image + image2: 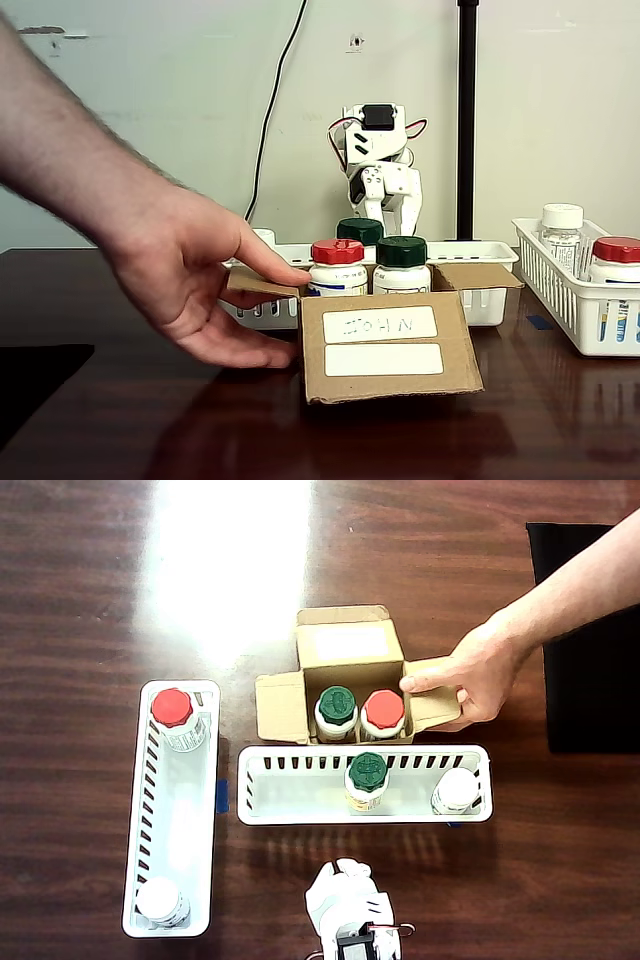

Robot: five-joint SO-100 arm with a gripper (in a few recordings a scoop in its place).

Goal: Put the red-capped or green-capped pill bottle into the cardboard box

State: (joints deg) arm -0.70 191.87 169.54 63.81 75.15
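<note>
The cardboard box point(390, 355) stands in the middle of the table with its flaps open and its labelled front tipped outward. Inside it stand a red-capped pill bottle point(338, 265) point(383, 710) and a green-capped pill bottle point(402, 262) point(337, 707), side by side. Another green-capped bottle point(368, 772) point(360, 231) stands in the white basket point(290, 785) behind the box. My gripper point(388, 205) point(345, 890) hangs folded back beyond that basket, apart from every bottle, and its jaws are too small to read. A person's hand point(190, 275) point(480, 670) holds one side flap of the box point(345, 645).
A second white basket point(200, 810) point(560, 290) holds a red-capped bottle point(172, 712) point(617, 262) and a white-capped bottle point(160, 900) point(561, 232). A white-capped bottle point(456, 790) stands in the basket behind the box. A black mat point(590, 630) lies at the table edge.
</note>
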